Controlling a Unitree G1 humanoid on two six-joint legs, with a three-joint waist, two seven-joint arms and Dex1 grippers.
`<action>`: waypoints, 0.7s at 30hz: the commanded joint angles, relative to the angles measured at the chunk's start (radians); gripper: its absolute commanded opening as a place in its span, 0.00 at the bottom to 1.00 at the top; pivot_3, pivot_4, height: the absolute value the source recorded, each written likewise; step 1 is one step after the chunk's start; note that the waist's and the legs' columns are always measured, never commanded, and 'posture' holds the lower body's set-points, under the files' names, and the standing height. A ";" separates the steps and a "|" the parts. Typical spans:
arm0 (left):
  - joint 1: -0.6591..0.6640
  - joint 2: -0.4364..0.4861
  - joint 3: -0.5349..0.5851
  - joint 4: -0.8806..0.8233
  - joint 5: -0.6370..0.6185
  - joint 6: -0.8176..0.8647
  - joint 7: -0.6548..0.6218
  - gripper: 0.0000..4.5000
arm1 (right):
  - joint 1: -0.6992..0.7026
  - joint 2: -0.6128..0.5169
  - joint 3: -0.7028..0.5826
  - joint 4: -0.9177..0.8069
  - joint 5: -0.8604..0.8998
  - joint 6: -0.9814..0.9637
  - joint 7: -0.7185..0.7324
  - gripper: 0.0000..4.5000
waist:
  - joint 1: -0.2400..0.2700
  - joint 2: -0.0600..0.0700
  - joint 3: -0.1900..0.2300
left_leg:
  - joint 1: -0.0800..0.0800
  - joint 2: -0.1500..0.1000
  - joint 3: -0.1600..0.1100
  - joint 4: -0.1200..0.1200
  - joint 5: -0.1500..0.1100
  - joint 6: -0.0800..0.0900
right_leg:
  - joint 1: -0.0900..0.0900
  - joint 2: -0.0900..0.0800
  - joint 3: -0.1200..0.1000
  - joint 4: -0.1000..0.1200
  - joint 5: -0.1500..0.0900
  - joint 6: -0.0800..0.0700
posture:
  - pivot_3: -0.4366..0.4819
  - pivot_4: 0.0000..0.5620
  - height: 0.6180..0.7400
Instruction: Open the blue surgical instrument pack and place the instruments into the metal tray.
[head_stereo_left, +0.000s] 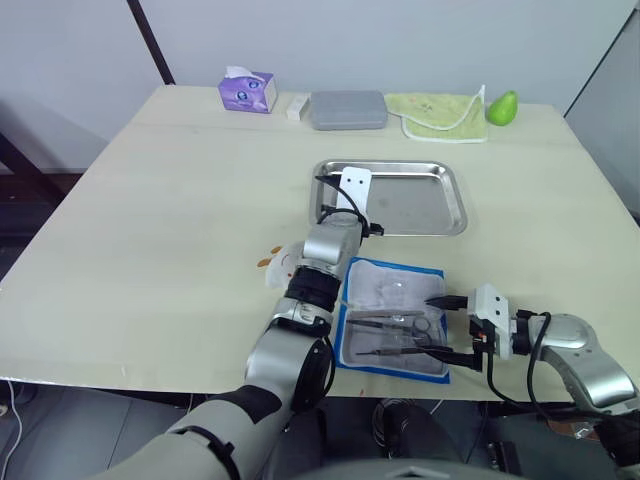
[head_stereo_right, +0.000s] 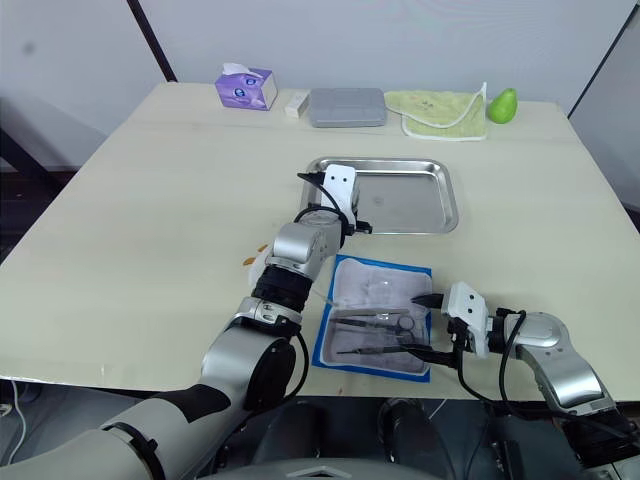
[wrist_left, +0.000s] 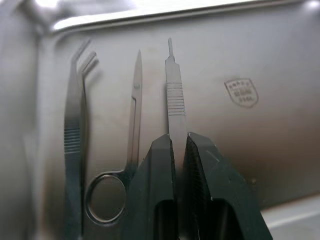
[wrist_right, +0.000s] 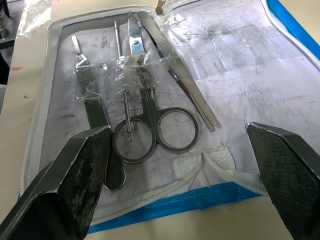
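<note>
The blue surgical instrument pack (head_stereo_left: 390, 285) lies opened flat near the table's front edge, clear inner face up. Several instruments (wrist_right: 150, 115), scissors, forceps and probes, rest in it under clear tape. My right gripper (head_stereo_left: 433, 324) stands open at the pack's right edge, its fingers (wrist_right: 80, 175) wide apart on either side of the instruments and holding nothing. The metal tray (head_stereo_left: 410, 205) sits just beyond the pack. My left gripper (wrist_left: 178, 137) is low over the tray's left part, shut on a scalpel handle (wrist_left: 175, 95). Forceps (wrist_left: 75, 115) and scissors (wrist_left: 131, 125) lie beside it on the tray floor.
Along the table's far edge stand a purple tissue box (head_stereo_left: 247, 92), a small white block (head_stereo_left: 297, 106), a grey rounded case (head_stereo_left: 347, 109), a green cloth (head_stereo_left: 437, 113) and a green pear (head_stereo_left: 502, 107). A small white and orange scrap (head_stereo_left: 275, 262) lies left of the pack.
</note>
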 joint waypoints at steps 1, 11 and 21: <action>-0.028 -0.013 0.004 -0.014 -0.018 -0.011 -0.002 0.27 | 0.053 -0.024 0.035 0.071 -0.051 0.081 -0.009 1.00 | 0.000 0.000 0.000 | 0.000 0.000 0.000 0.000 0.000 0.000 | 0.000 0.000 0.000 0.000 0.000 0.000 | 0.48 0.27 0.98; 0.019 -0.014 -0.011 -0.170 -0.092 0.015 -0.118 0.72 | 0.051 -0.022 0.034 0.073 -0.051 0.078 -0.010 1.00 | 0.000 0.000 0.000 | 0.000 0.000 0.000 0.000 0.000 0.000 | 0.000 0.000 0.000 0.000 0.000 0.000 | 0.48 0.27 0.98; 0.286 0.248 -0.120 -0.650 -0.379 -0.083 -0.783 0.72 | 0.049 -0.014 0.027 0.084 -0.042 0.056 -0.002 1.00 | -0.004 0.004 0.000 | 0.001 0.000 0.001 -0.001 0.000 -0.001 | 0.000 -0.001 0.001 0.000 0.000 0.000 | 0.48 0.27 0.98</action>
